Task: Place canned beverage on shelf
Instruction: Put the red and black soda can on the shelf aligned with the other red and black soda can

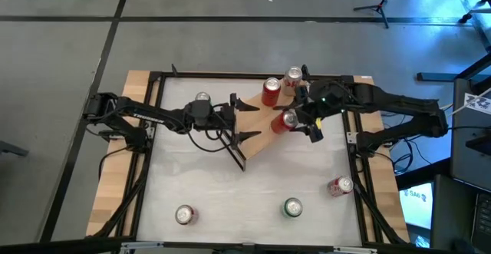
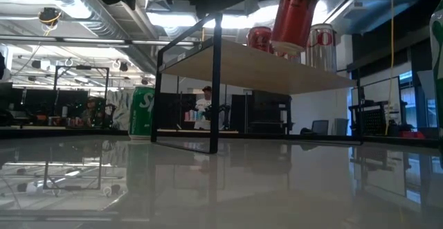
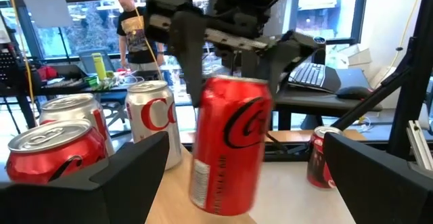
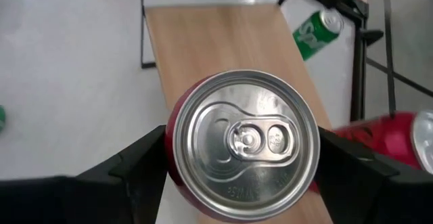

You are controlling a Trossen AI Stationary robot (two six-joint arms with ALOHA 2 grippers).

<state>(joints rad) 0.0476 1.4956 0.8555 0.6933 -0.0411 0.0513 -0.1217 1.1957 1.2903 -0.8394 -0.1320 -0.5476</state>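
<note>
The shelf [image 1: 261,135] is a light-wood plank on black frame ends, lying slantwise at the table's far middle. A red can [image 1: 270,91] and a silver can [image 1: 293,76] stand on its far end. My right gripper [image 1: 288,122] is shut on another red can [image 2: 294,11] over the plank's middle. My left gripper [image 1: 244,120] is open at the plank's left side, with both fingers over the plank. I cannot tell whether it touches the shelf. My right gripper pinches the red can's side wall just below its top rim [image 4: 177,149] between its two fingers, one on each side. The fingers come from above, pointing down. The can hangs tilted, its bottom [image 2: 287,48] at the plank's top; whether it touches cannot be told.
A green can [image 2: 142,111] stands on the table beyond the shelf's left side. At the table's near side are a can [image 1: 184,214] on the left and a green can [image 1: 293,206] in the middle. A red can [image 1: 340,186] stands by the right edge.
</note>
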